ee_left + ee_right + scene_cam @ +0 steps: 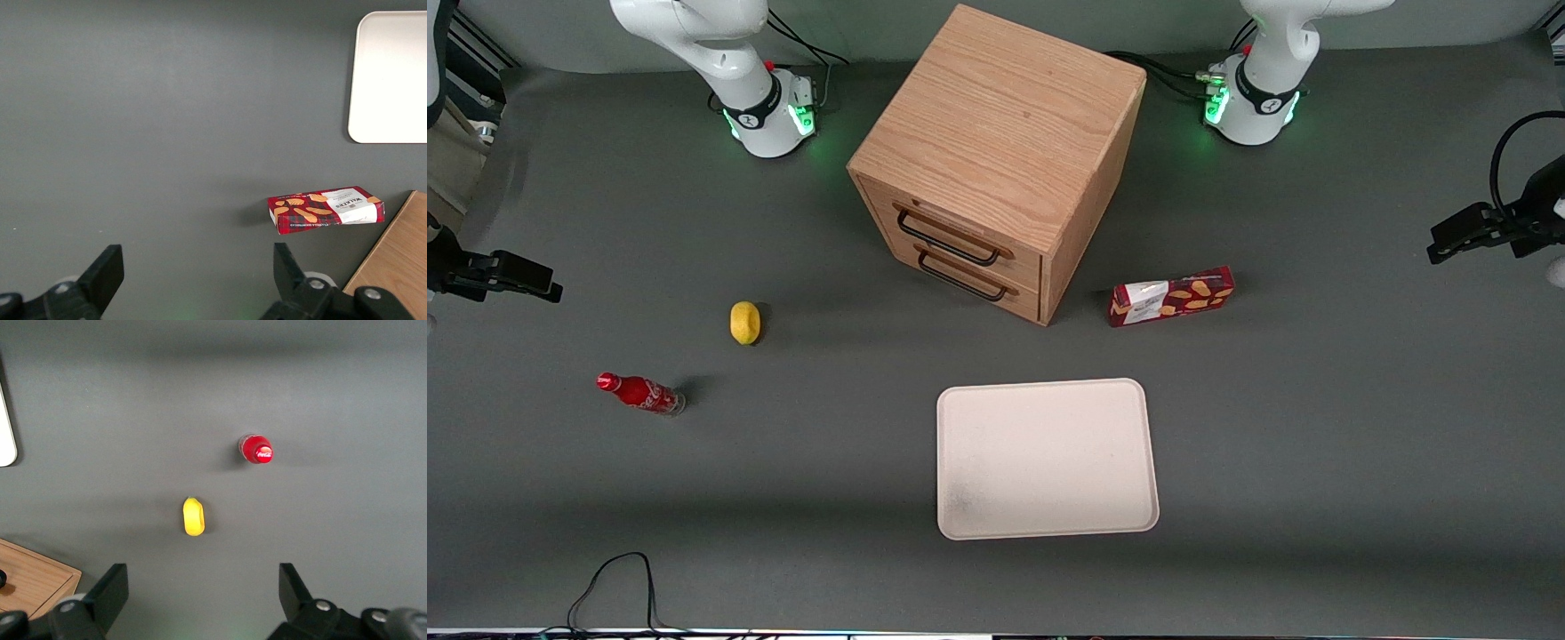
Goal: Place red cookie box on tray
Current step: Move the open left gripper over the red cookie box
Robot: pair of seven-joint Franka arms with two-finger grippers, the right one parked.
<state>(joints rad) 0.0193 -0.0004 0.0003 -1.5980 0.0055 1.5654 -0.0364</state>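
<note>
The gripper [193, 283] hangs high over the bare worktop [1316, 427], fingers [103, 273] spread wide and holding nothing. The red cookie box [1172, 296] lies flat near the wooden drawer cabinet [996, 160], well apart from the tray [1047, 459]. Best approach, I'd say: come down square over the carton's middle and close across its narrow width, since thin printed cardboard can crush or twist. The tray is smooth, cream-white, round-cornered, low-rimmed, with plenty of room.
</note>
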